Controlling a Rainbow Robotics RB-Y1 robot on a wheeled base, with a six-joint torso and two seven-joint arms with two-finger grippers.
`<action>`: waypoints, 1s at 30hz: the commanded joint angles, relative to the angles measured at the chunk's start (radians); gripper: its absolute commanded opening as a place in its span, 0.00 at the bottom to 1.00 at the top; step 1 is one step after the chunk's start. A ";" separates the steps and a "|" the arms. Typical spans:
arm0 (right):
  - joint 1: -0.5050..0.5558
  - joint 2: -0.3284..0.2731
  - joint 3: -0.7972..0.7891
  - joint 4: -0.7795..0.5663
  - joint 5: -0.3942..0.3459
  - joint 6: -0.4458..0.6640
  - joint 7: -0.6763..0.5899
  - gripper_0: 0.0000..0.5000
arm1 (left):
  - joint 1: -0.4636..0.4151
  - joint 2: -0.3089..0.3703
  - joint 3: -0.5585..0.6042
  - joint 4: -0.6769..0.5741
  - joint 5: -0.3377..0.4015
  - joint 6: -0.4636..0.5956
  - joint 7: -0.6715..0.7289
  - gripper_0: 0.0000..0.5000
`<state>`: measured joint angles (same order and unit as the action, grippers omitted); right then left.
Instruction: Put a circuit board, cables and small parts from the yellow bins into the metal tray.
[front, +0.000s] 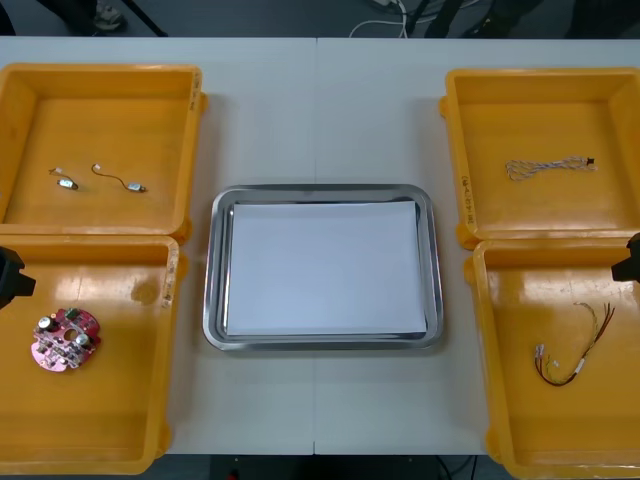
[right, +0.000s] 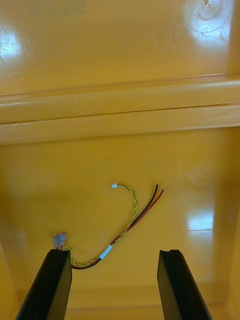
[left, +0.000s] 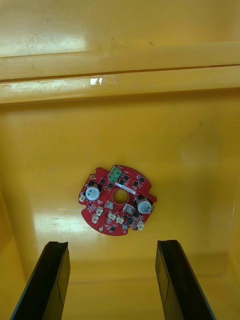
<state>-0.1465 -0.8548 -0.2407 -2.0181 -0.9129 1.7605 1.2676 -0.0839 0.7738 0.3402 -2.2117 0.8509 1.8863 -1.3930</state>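
Note:
A round red circuit board (front: 65, 338) lies in the near left yellow bin (front: 120, 440). In the left wrist view my left gripper (left: 112, 245) hangs open above that bin, and the circuit board (left: 117, 200) lies just beyond its fingertips. A red and yellow cable (front: 576, 350) lies in the near right yellow bin (front: 500, 400). My right gripper (right: 114, 255) is open over it, and one end of the cable (right: 125, 227) lies beside one finger (right: 54, 280). The metal tray (front: 212, 300), white inside, sits between the bins with nothing in it.
The far left yellow bin (front: 100, 75) holds small metal parts (front: 66, 181) on thin wires. A twisted blue and white cable (front: 545, 167) lies in the far right yellow bin (front: 540, 80). Black parts of the arms show at the left edge (front: 10, 275) and right edge (front: 628, 262).

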 joint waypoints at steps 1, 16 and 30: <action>0.008 -0.018 -0.011 -0.025 -0.008 0.005 0.038 1.00 | -0.004 0.039 0.036 -0.019 0.005 -0.012 0.028 1.00; 0.008 -0.018 -0.011 -0.025 -0.008 0.005 0.038 1.00 | -0.004 0.039 0.036 -0.019 0.005 -0.012 0.028 1.00; 0.008 -0.018 -0.011 -0.025 -0.008 0.005 0.038 1.00 | -0.004 0.039 0.036 -0.019 0.005 -0.012 0.028 1.00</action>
<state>-0.1465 -0.8548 -0.2407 -2.0181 -0.9129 1.7605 1.2676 -0.0839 0.7738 0.3402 -2.2117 0.8509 1.8863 -1.3930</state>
